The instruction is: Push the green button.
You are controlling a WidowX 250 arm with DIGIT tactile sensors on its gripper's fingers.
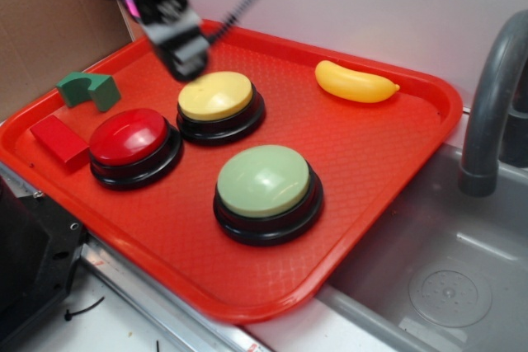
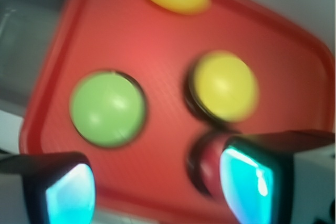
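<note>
The green button point(image 1: 262, 180) is a large pale green dome on a black base, standing near the front middle of the red tray point(image 1: 388, 146). In the wrist view the green button point(image 2: 107, 108) lies left of centre, ahead of the fingers. My gripper point(image 1: 190, 68) hangs blurred above the tray's back left, over the far edge of the yellow button point(image 1: 216, 95) and well apart from the green one. In the wrist view my gripper point(image 2: 157, 190) is open and empty, with tray and part of the red button showing between its fingers point(image 2: 68, 192).
A red button point(image 1: 129, 136) stands left of the yellow one. A yellow banana point(image 1: 355, 82) lies at the tray's back right. A dark green arch block point(image 1: 89, 88) and a red block point(image 1: 59, 139) lie at the left edge. A sink point(image 1: 445, 278) and grey faucet point(image 1: 491, 96) are on the right.
</note>
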